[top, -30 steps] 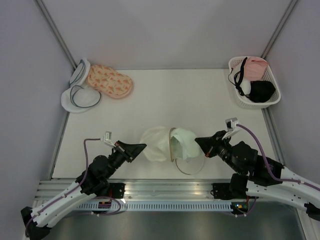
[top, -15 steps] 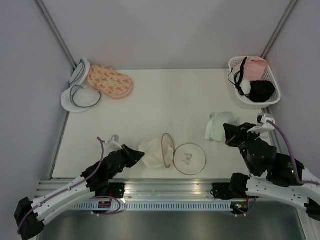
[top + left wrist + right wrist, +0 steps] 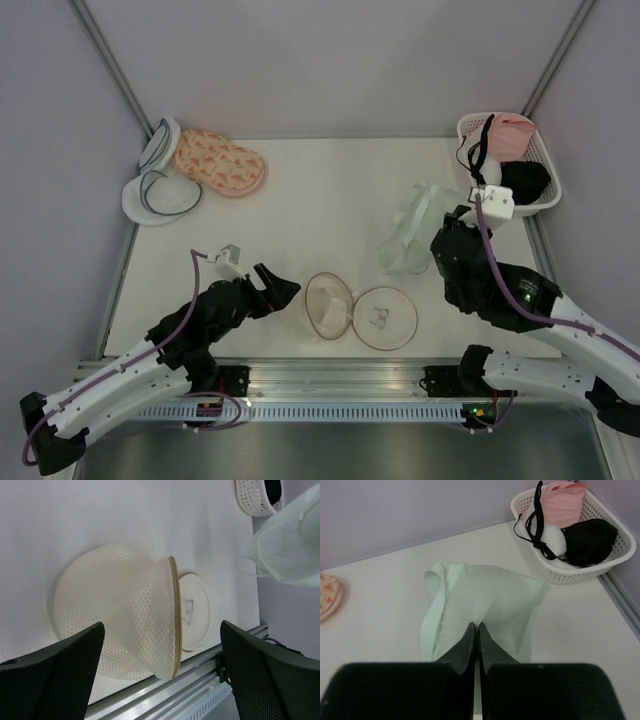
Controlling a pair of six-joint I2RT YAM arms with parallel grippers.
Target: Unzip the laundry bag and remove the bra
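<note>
1. The laundry bag [image 3: 330, 306] lies on the surface [image 3: 330, 190] at the lower middle of the top view. Its zip is undone. The mesh dome stands tipped with its tan rim facing the right of the frame, and the flat half lies just beside it. Nothing mint shows inside.
2. The left end effector [image 3: 281, 292] sits at the bag's left edge, its fingers wide apart. In the left wrist view the dome fills the gap between the two dark fingers [image 3: 60, 670] without being clamped. I judge it is placed there as a brace, so that the light bag does not trail after the garment.
3. The right end effector [image 3: 476, 628] has its fingers pressed together on a fold of the bra [image 3: 485, 600].
4. In the top view the bra [image 3: 408, 232] hangs right of centre, well apart from the bag, and by its shadow it appears lifted off the surface.
5. The pinch is near the garment's middle, so the cups droop to both sides. A thin strap loop dangles free in the upper right of the left wrist view and could catch on something.
6. The white basket [image 3: 500, 208] in the upper right corner already holds a pink garment [image 3: 512, 135] and a black bra [image 3: 524, 182]. Removal looks done, and the basket is a likely place to set the bra down.
7. The pink flower pouch [image 3: 220, 162] and the grey-rimmed pouches [image 3: 155, 192] lie in the upper left, side by side.
</note>
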